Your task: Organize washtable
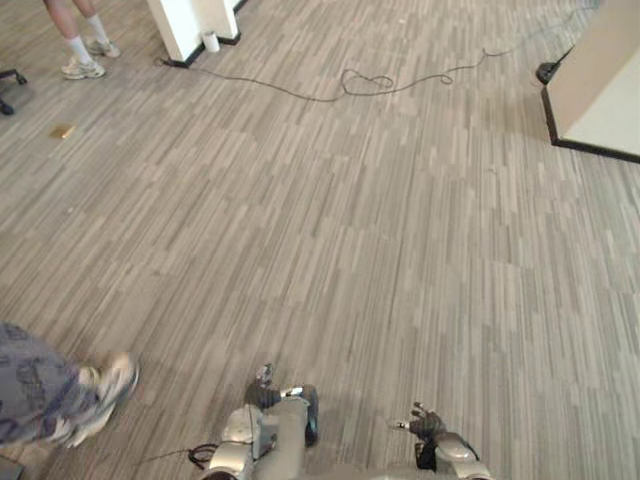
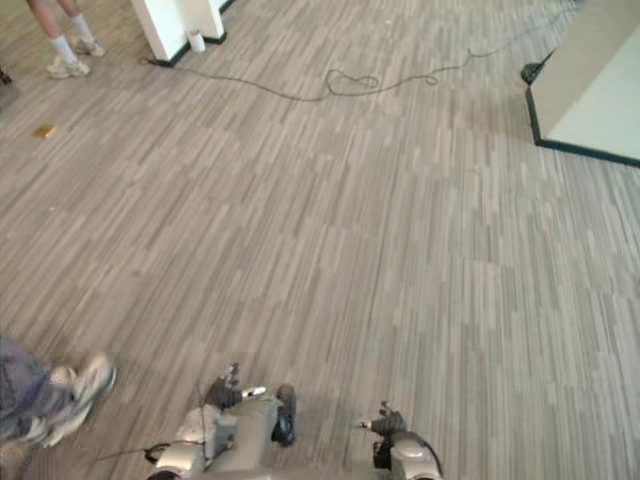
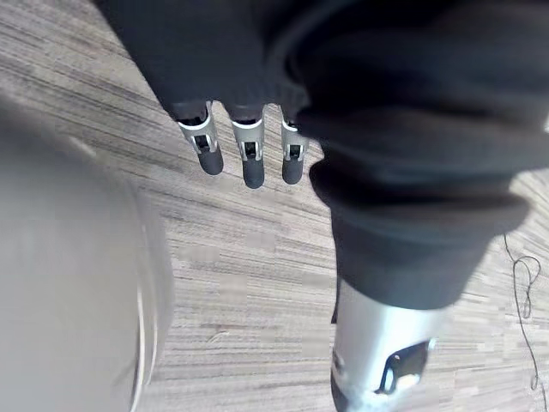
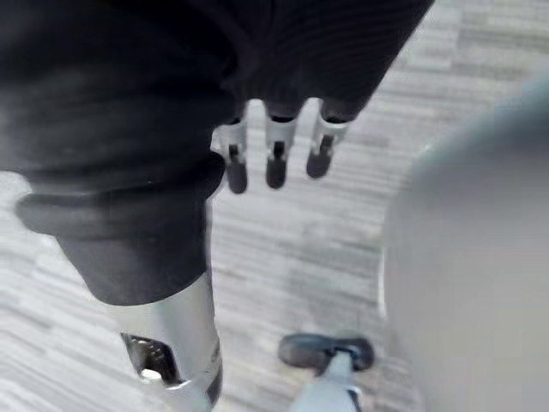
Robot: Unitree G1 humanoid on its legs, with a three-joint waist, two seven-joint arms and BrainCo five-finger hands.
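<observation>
Grey striped carpet floor (image 1: pixel 340 250) stretches out ahead of me. My left hand (image 1: pixel 288 402) hangs low at my side near the bottom edge of the eye views, and my right hand (image 1: pixel 428 424) hangs beside it to the right. In the left wrist view the fingers (image 3: pixel 251 163) are straight and hold nothing, with bare carpet past them. The right wrist view has the right hand's fingers (image 4: pixel 274 161) equally straight and empty above the floor.
A person's shoe and patterned leg (image 1: pixel 100 392) are close at my lower left. Another person's legs (image 1: pixel 82 48) stand far left. A black cable (image 1: pixel 365 82) loops across the floor ahead. A white pillar base (image 1: pixel 188 28) stands far left, a beige cabinet (image 1: pixel 600 85) far right.
</observation>
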